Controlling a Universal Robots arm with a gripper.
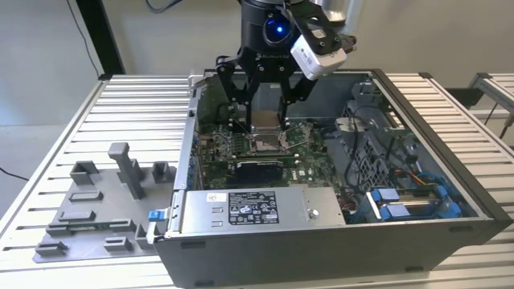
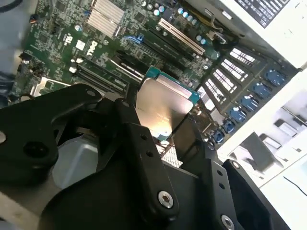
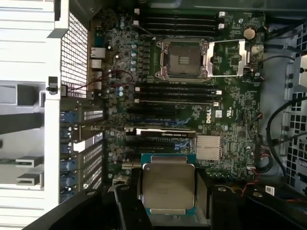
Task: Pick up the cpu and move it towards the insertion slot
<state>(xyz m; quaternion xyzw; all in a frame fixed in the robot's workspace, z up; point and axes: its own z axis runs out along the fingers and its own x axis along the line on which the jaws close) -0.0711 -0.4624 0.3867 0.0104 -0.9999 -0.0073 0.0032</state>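
Observation:
My gripper [image 1: 265, 122] hangs inside the open computer case, shut on the cpu [image 1: 265, 127]. In both wrist views the cpu [image 3: 169, 184] [image 2: 165, 103] is a flat square chip with a silvery top and a teal-green rim, pinched between the black fingers [image 3: 125, 201]. The insertion slot [image 3: 183, 58] is a square socket with a metal frame and a dull centre. Its load plate [image 3: 231, 58] is swung open beside it. In the exterior view the chip hovers just above the insertion slot [image 1: 266, 143]. In the first wrist view the chip only looks well apart from the slot.
The case walls [image 1: 189, 138] close in around the motherboard [image 3: 230, 115]. A power supply box [image 1: 257, 208] and a blue drive cage [image 1: 410, 201] fill the case's front. Memory slots [image 3: 175, 93] and a heatsink [image 3: 208, 147] lie near the socket. A grey tray with blocks [image 1: 60, 232] sits at the exterior view's left.

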